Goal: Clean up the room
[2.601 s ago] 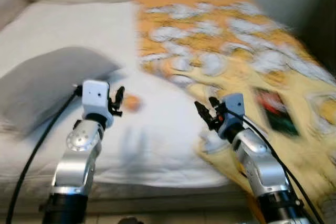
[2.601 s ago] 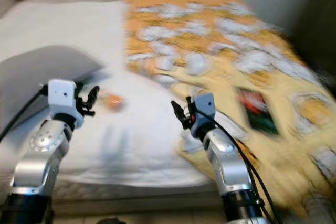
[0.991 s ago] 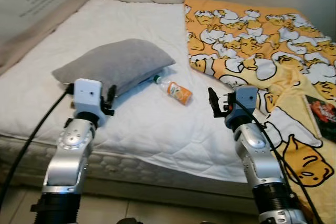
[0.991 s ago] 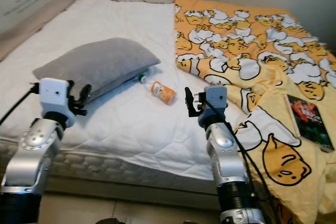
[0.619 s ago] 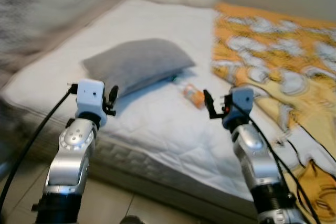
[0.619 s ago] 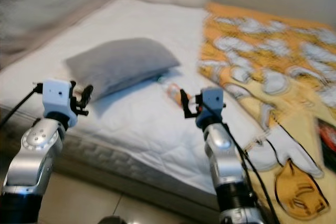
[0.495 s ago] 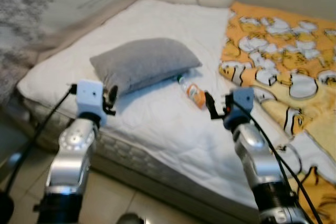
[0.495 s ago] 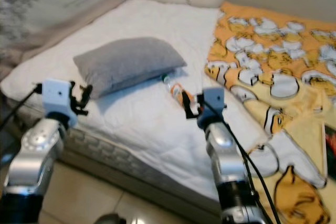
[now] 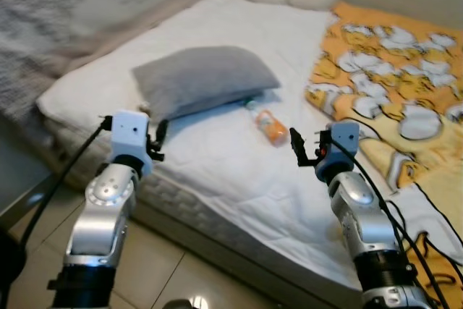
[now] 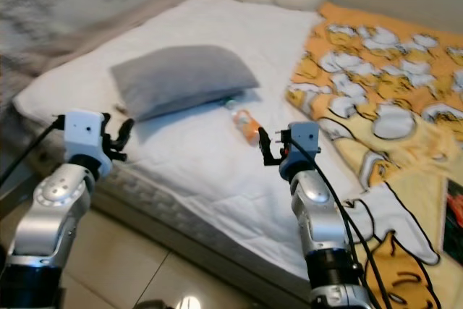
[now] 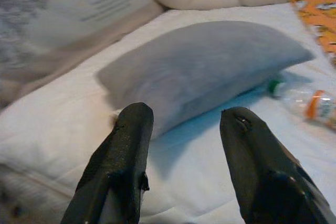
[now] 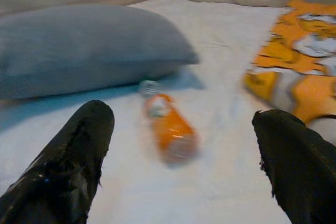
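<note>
One orange bottle (image 9: pixel 268 124) beside grey pillow (image 9: pixel 202 79) on bed (image 9: pixel 217 157).

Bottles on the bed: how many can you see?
1. A small orange-labelled bottle lies on its side on the white mattress, beside the grey pillow. Others could be hidden under the pillow or the yellow blanket.

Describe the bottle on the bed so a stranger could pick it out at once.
Start at the white mattress, then find the grey pillow lying across its middle. Just off the pillow's corner nearest the yellow cartoon blanket lies a small clear plastic bottle on its side. Its orange label and green cap set it apart as the only bottle in view among the soft bedding.
</note>
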Robot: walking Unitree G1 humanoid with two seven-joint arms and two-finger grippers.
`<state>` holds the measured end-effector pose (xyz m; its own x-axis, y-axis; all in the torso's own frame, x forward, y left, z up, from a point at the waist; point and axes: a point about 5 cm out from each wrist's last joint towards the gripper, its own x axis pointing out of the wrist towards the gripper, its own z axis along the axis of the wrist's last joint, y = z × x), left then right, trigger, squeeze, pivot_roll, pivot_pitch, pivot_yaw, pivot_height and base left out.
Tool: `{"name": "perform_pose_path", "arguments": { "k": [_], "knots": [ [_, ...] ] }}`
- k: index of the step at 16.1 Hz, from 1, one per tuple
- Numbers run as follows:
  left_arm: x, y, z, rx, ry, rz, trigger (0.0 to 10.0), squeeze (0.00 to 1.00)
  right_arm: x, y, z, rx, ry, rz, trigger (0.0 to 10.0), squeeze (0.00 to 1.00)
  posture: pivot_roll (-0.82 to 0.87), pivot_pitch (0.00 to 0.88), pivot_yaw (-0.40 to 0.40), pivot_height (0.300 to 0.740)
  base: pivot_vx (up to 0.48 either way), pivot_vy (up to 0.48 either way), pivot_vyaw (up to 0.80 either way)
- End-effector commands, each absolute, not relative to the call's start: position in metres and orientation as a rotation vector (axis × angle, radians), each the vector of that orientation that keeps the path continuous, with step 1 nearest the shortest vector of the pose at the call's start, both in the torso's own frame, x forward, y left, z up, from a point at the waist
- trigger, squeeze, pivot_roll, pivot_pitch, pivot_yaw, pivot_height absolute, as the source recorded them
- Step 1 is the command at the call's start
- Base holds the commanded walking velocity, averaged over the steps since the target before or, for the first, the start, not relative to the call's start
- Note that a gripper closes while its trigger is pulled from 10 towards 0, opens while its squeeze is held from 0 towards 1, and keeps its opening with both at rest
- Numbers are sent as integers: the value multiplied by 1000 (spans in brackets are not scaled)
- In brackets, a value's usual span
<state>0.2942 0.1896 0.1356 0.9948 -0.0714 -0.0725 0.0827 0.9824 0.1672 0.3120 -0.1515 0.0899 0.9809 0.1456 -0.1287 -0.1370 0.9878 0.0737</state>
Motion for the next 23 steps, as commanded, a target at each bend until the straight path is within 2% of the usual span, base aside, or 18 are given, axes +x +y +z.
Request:
{"name": "perform_pose_path", "arguments": {
  "k": [1,4,15,17,18,19,20,21,22,23],
  "knots": [
    [295,189,139,180,54,-85,10000,0,312,-146,91,72,136,169,10000,1000,-23,0,-22,740,292,0,775],
    [295,189,139,186,55,-84,10000,0,312,-146,91,70,142,165,10000,1000,-23,0,-22,740,294,0,773],
    [295,190,139,195,58,-90,10000,0,312,-143,90,57,154,183,10000,1000,-24,0,-19,740,297,0,0],
    [293,184,134,225,105,-170,10000,0,313,-142,91,87,177,192,10000,1000,-23,0,-20,740,0,0,0],
    [291,181,133,233,110,-208,10000,0,314,-144,90,80,196,193,10000,945,-23,0,-20,740,0,0,0],
    [290,178,133,252,127,-257,10000,0,317,-147,90,73,227,185,10000,278,-23,0,-17,740,0,0,0],
    [289,176,132,284,143,-299,10000,0,322,-149,89,66,261,183,10000,98,-24,0,-14,740,0,0,0],
    [287,173,129,316,199,-400,10000,0,336,-156,86,-17,353,176,10000,0,-9,0,-19,740,0,0,0],
    [286,171,126,342,254,-484,10000,0,347,-161,87,-39,399,181,10000,976,-3,0,-20,740,0,0,0],
    [284,170,124,378,285,-561,10000,0,356,-168,90,-46,421,158,10000,1000,2,0,-21,740,0,0,0]
  ]
}}
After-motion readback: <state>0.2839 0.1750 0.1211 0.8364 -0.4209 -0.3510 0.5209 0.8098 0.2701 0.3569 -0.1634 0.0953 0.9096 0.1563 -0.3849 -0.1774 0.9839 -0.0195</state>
